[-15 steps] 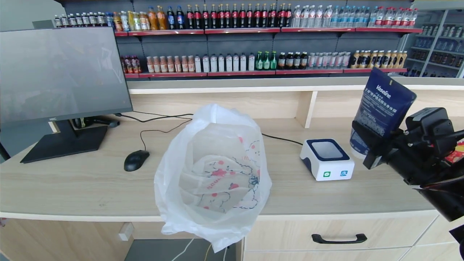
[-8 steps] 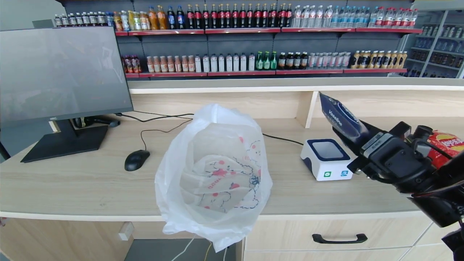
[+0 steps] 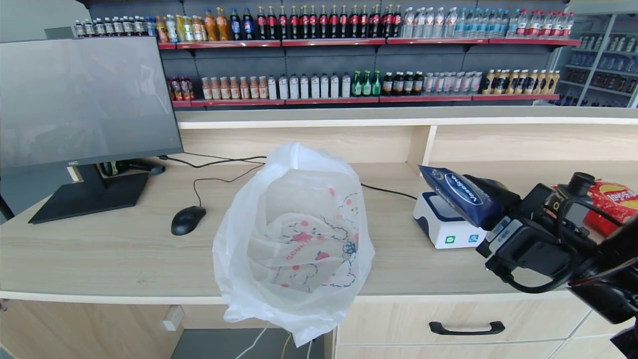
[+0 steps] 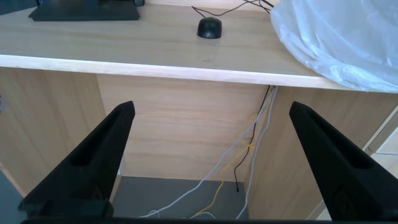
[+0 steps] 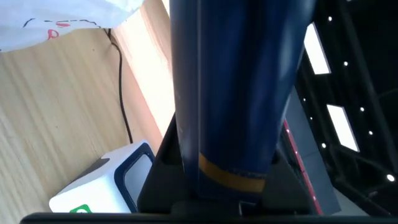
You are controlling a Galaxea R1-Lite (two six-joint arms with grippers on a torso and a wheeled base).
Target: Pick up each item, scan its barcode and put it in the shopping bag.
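A: Where's the pouch?

B: The dark blue pouch (image 3: 461, 194) is clamped at its bottom end in the right claw (image 3: 491, 209). It is tipped over almost flat, and its top end reaches across the scanner (image 3: 446, 227) toward the shopping bag (image 3: 294, 239).

A: Is it touching the scanner?

B: From the head view I cannot tell, because the pouch covers the scanner's window. The right wrist view looks along the pouch (image 5: 236, 87) from the claw (image 5: 227, 193). There the scanner (image 5: 106, 186) sits on the wood grain of the bench beyond the pouch, and a gold band runs across the pouch near the black fingers.

A: And the arm?

B: It comes in low from the robot's right, with the wrist over the bench's front edge. A red snack bag (image 3: 610, 204) lies behind it.

A: The left one?

B: The left wrist view has the left claw (image 4: 211, 107) in front of the bench, a little above its top, facing the pale wooden front panel. Its two black wedge fingers are spread wide with nothing between them, and loose cables (image 4: 249, 155) hang behind.

A: What is the bag like?

B: It is thin, crinkled, see-through white plastic with a red and blue cartoon print. It stands open at the bench (image 3: 99, 259) edge and sags over it. A black mouse (image 3: 188, 220) and a dark monitor (image 3: 84, 99) sit to its left.
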